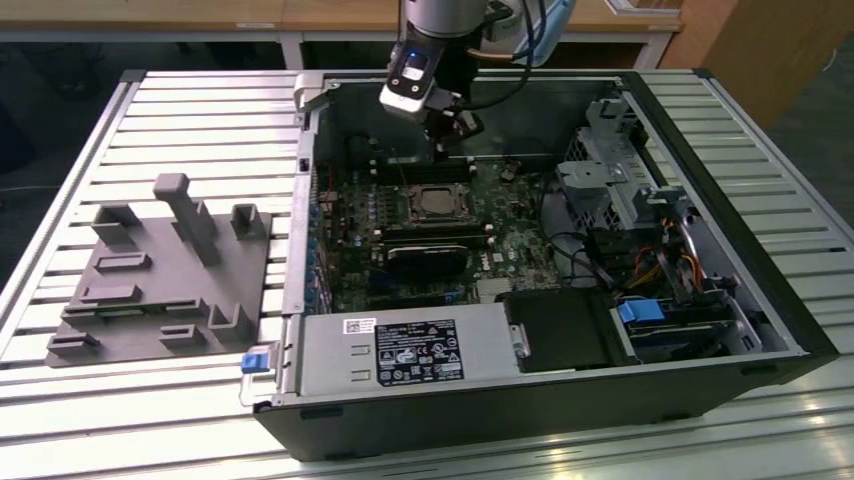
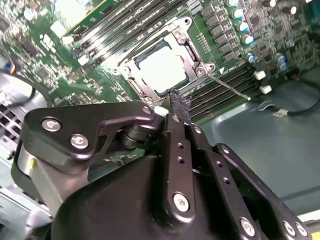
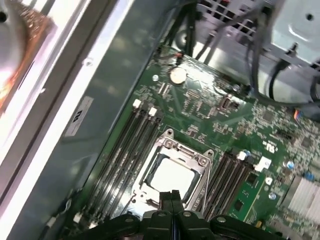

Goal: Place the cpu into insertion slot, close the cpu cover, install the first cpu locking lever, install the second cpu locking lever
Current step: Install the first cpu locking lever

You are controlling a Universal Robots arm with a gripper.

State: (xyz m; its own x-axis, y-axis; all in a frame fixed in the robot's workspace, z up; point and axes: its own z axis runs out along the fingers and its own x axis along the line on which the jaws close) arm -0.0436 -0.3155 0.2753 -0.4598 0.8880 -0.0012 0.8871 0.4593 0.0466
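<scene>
From where I stood, the small, flat, pale silver square cpu (image 2: 162,67) lay seated in the dark square insertion slot (image 2: 140,89) with its thin metal rim. The thin silver windowed cpu cover (image 2: 192,52) looked folded down over it. One thin silver wire locking lever (image 2: 229,87) angled out across the black memory slots (image 2: 220,90), unlatched by my guess; the other I couldn't make out. The black gripper (image 3: 172,194) hung just beside the socket's edge, fingers pressed together, holding nothing.
</scene>
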